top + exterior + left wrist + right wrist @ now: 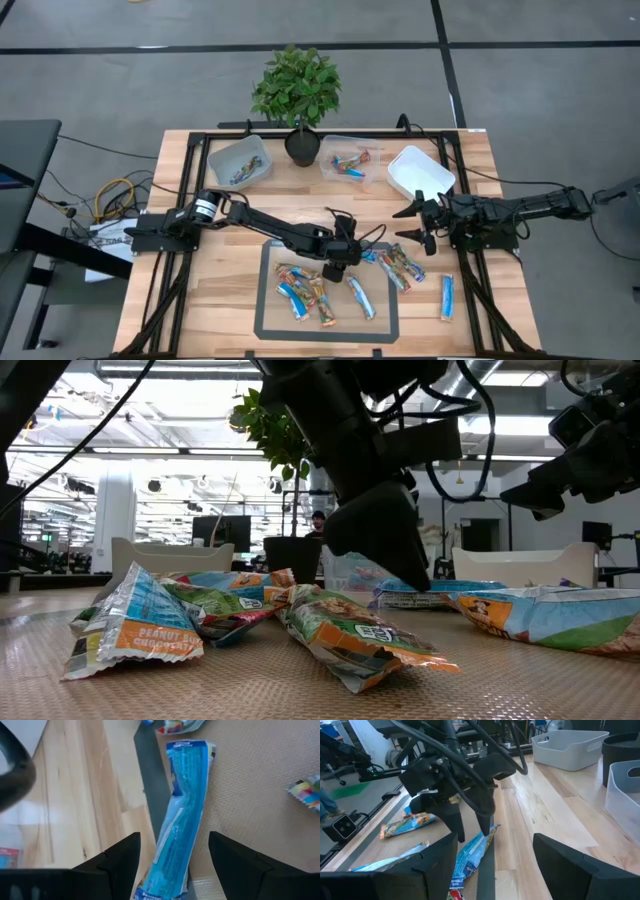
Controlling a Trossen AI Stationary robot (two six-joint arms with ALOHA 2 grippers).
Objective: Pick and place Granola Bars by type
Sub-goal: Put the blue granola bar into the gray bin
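Left gripper [172,855] fingers apart, straddling a blue granola bar [182,815] at the mat's [268,300] top edge. Right gripper [418,220] open, waiting near the desk's right edge. We judge an off-centre pinch could let the slick wrapper slip.

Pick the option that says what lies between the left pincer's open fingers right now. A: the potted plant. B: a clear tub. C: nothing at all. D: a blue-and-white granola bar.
D: the left wrist view shows the left pincer open with its fingers either side of a blue-and-white granola bar lying across the dark mat's edge; the right wrist view shows the same.
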